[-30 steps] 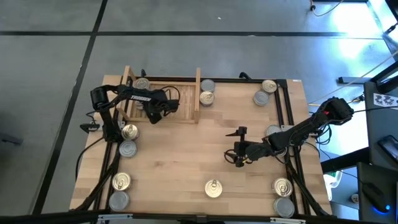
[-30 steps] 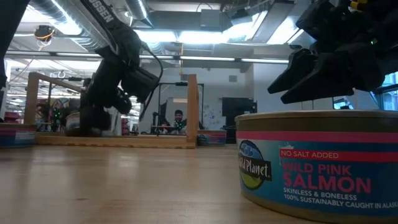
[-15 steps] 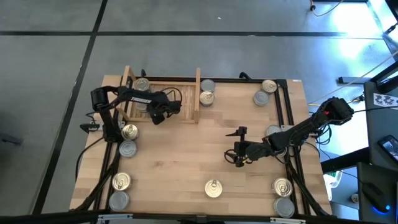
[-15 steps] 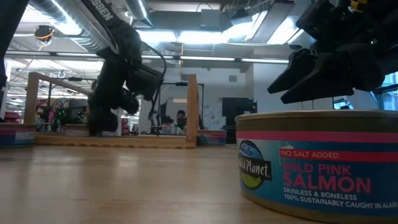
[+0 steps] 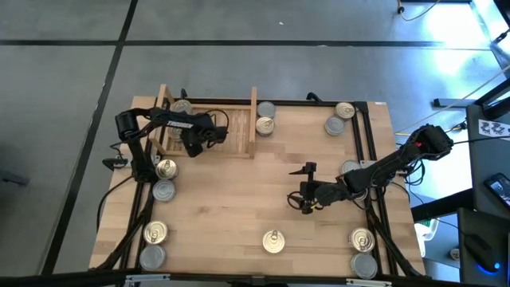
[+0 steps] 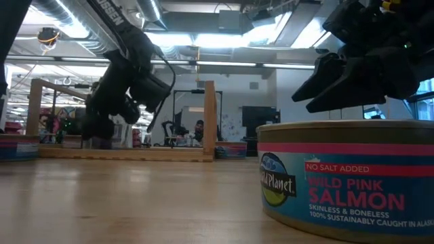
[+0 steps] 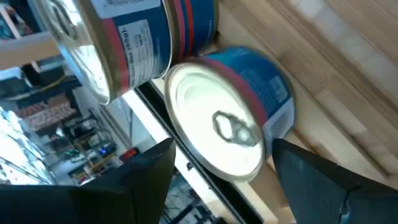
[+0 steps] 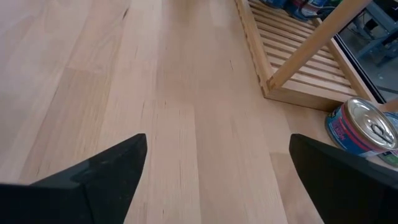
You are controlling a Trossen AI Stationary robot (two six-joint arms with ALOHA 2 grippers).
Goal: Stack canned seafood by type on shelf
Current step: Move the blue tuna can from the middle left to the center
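Observation:
The shelf [image 5: 209,127] stands at the table's far left, and my left gripper [image 5: 194,142] is over its slats, shut on a tin of canned seafood [image 7: 217,134]. This tin has a blue label and a pull-tab top. Other tins [image 7: 124,43] stand right behind it at the shelf's far-left corner [image 5: 182,108]. More tins lie about the table: two [image 5: 264,118] against the outside of the shelf's right board, and several along the left, near and right edges. My right gripper [image 5: 306,189] hangs open above bare table near the middle. My left gripper pinches the tin by its round side wall [image 7: 281,118], one finger on each side. The fingers slant down into the shelf from the near side. The tin's pull-tab top faces the wrist camera. Whether its bottom rests on the slats [image 7: 348,68] I cannot tell.
A tin labelled salmon [image 6: 346,177] stands close in front of the low camera, by the near edge [image 5: 274,241]. The shelf's right board [image 6: 209,120] stands upright. Open tabletop [image 8: 143,93] lies between my right gripper and the shelf.
My left gripper, still shut on its tin, has swayed a little toward the shelf's right board and come back toward the shelf's left end, staying low over the slats.

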